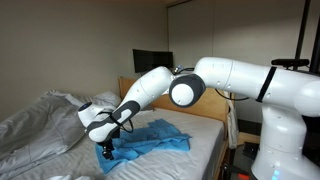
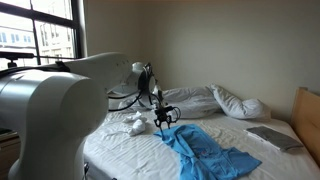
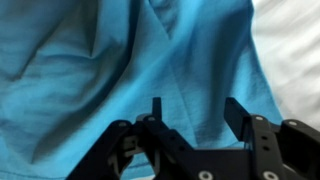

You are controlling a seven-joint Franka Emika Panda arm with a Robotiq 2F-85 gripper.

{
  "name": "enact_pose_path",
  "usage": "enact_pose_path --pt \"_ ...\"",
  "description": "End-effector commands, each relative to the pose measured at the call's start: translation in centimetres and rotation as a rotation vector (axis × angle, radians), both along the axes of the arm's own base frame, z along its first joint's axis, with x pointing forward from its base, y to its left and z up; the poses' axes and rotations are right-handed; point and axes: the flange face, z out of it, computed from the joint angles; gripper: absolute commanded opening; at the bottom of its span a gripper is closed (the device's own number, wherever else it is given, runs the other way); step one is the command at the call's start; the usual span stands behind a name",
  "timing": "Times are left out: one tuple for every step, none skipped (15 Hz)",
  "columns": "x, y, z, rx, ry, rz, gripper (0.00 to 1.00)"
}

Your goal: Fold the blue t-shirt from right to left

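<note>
The blue t-shirt (image 1: pixel 150 138) lies rumpled and partly folded over itself on the white bed, and it also shows in the exterior view from the window side (image 2: pixel 205 150). My gripper (image 1: pixel 107 152) hangs just over the shirt's edge nearest the duvet; in an exterior view it is at the shirt's end nearest the arm (image 2: pixel 164 122). In the wrist view the blue t-shirt (image 3: pixel 120 60) fills most of the picture. There my gripper (image 3: pixel 195 102) is open, its two black fingers apart with only cloth showing below the gap. Nothing is held.
A rumpled grey duvet (image 1: pixel 35 125) lies beside the shirt. The bed has a wooden headboard (image 2: pixel 308 115). A small crumpled white cloth (image 2: pixel 133 124) sits by the gripper, and a flat grey item (image 2: pixel 272 137) lies on the bed. White sheet (image 3: pixel 295 50) borders the shirt.
</note>
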Motion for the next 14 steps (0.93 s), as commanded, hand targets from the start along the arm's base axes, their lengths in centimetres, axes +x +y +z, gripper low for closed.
enact_pose_path --pt "-1.9 1.6 -3.1 -0.09 -0.115 0.048 0.97" --pt "-2.4 2.2 -3.5 -0.11 -0.132 0.054 0.99" --pt "-2.9 2.6 -3.8 -0.129 -0.157 0.062 1.0" --pt "-3.3 3.2 -3.7 -0.148 -0.178 0.069 1.0" --pt "-3.6 3.6 -3.6 -0.164 -0.2 0.074 1.0" --pt "-4.0 4.1 -3.4 -0.174 -0.216 0.075 1.0" --pt "-4.5 4.6 -3.3 -0.185 -0.23 0.077 1.0" --pt "-5.0 5.2 -3.0 -0.188 -0.239 0.078 1.0" --pt "-5.5 5.9 -2.6 -0.191 -0.25 0.08 1.0" --pt "-6.0 6.5 -2.4 -0.191 -0.259 0.083 1.0" --pt "-6.5 7.2 -1.9 -0.193 -0.264 0.083 1.0" --pt "-7.2 7.8 -1.6 -0.194 -0.268 0.084 1.0" --pt "-7.8 8.3 -1.2 -0.195 -0.266 0.085 1.0" --pt "-8.4 8.8 -1.0 -0.196 -0.264 0.083 1.0"
